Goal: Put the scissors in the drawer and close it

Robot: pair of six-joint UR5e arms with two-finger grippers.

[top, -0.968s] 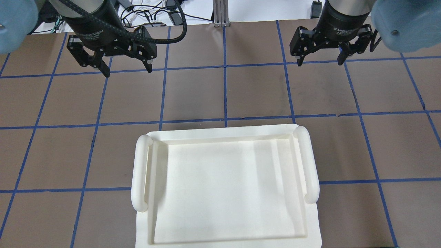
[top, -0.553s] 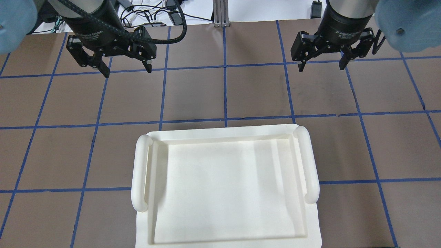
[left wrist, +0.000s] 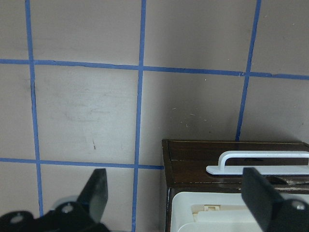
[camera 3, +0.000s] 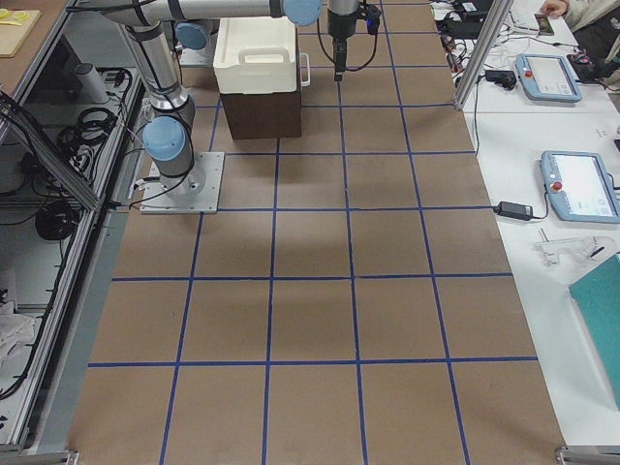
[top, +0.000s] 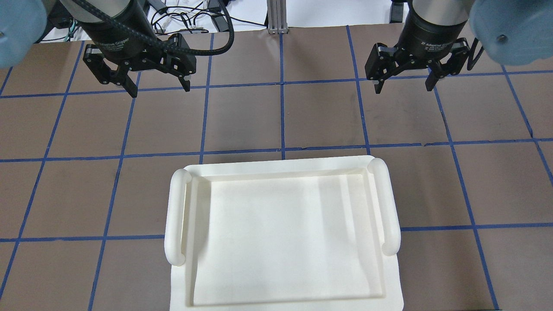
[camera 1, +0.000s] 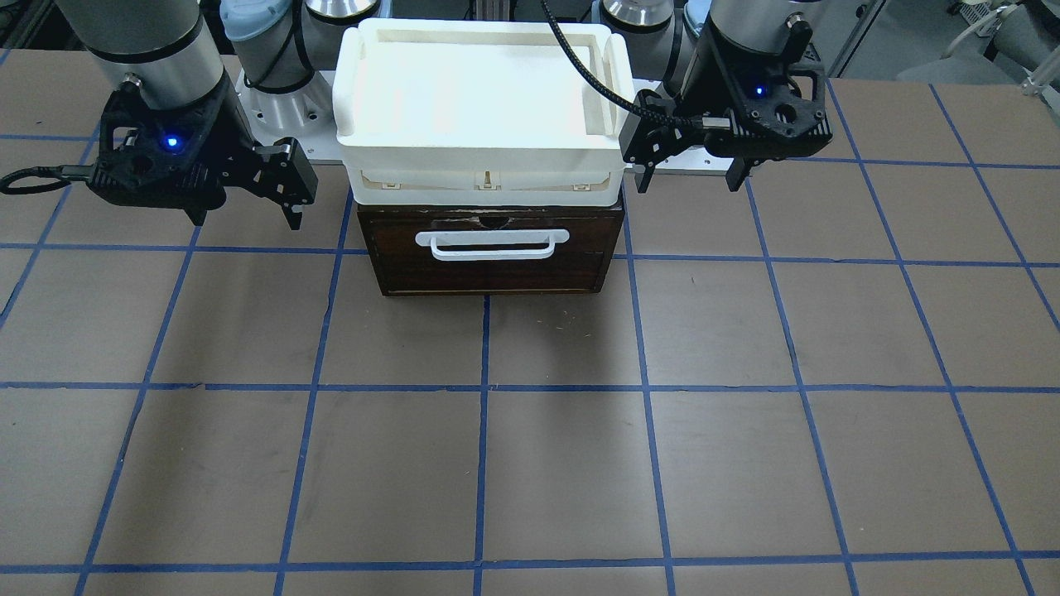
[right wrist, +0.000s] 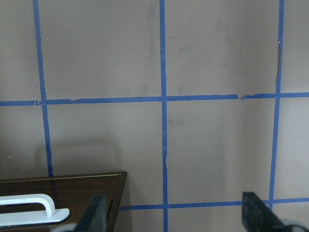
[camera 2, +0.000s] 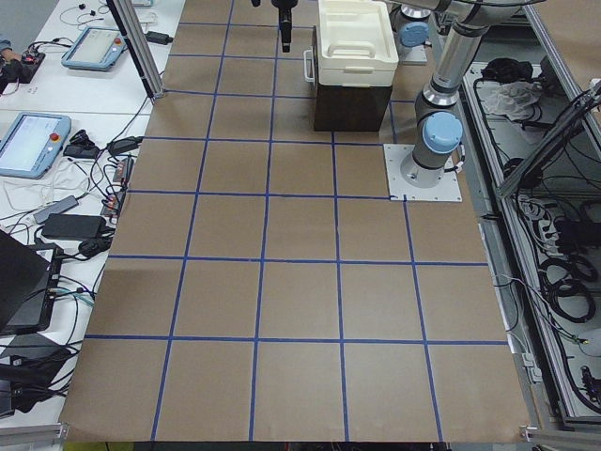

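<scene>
The scissors show in no view. The drawer [camera 1: 489, 269] has a dark brown front and a white bar handle [camera 1: 493, 242], and it sits pushed in under a white tray [camera 1: 480, 149]. My left gripper [top: 160, 90] hangs open and empty beside the drawer's one side, its fingers [left wrist: 96, 193] framing the front corner [left wrist: 193, 152]. On the other side my right gripper [top: 404, 88] is open and empty too, with the drawer's corner [right wrist: 63, 186] at the lower left of its wrist view. Both grippers [camera 1: 687, 184] [camera 1: 247, 219] are higher than the drawer front.
The white tray [top: 281, 166] with two rounded side handles covers the cabinet top. Brown table paper [camera 1: 530, 463] with a blue tape grid stretches in front. Screens and cables [camera 2: 56, 141] lie on side benches. The arm base plate [camera 2: 423, 174] sits behind.
The right gripper has shifted slightly lower in the overhead view, still open. The left gripper has barely moved.
</scene>
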